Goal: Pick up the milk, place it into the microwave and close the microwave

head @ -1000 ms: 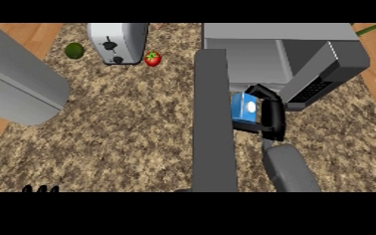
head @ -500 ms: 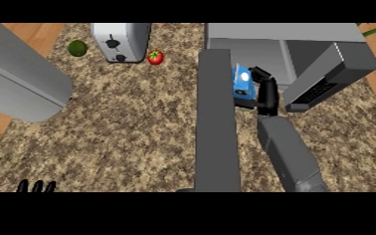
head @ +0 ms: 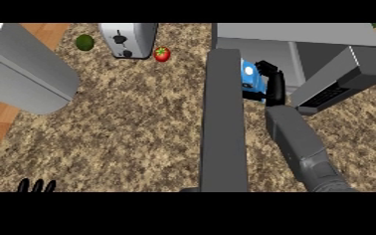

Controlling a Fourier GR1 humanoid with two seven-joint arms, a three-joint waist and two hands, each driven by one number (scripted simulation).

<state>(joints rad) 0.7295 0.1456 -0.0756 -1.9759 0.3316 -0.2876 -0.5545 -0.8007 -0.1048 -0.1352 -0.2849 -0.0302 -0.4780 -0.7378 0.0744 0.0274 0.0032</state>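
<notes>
Gripping the milk (head: 251, 78) with the right hand (head: 273, 82), black fingers curled round the right side of the blue carton, thumb side hidden behind it. Reaching up from the lower edge on a grey forearm (head: 301, 149) angled toward the upper left. Holding the carton upright at the mouth of the microwave (head: 294, 32), just right of the open door (head: 223, 124) and close against it. Cannot tell whether resting on the floor of the oven or held just above it. Inside the opening, only pale grey walls behind the carton, with the upper part of the carton overlapping that space. To the right of the hand, a slanted grey part of the microwave with a dark panel on its face. Door swung wide, seen edge-on as a long grey slab running down across the speckled brown counter (head: 132, 119).

Farther left on the counter, near the back: a silver toaster (head: 129, 39), a red tomato (head: 162, 54) just beside its right corner, a green fruit (head: 84, 42) to its left. At the far left, a big grey block (head: 33, 77).

Resting at the lower left edge, the left hand (head: 37, 185), only dark fingertips showing, straight and pointing up, holding nothing.
</notes>
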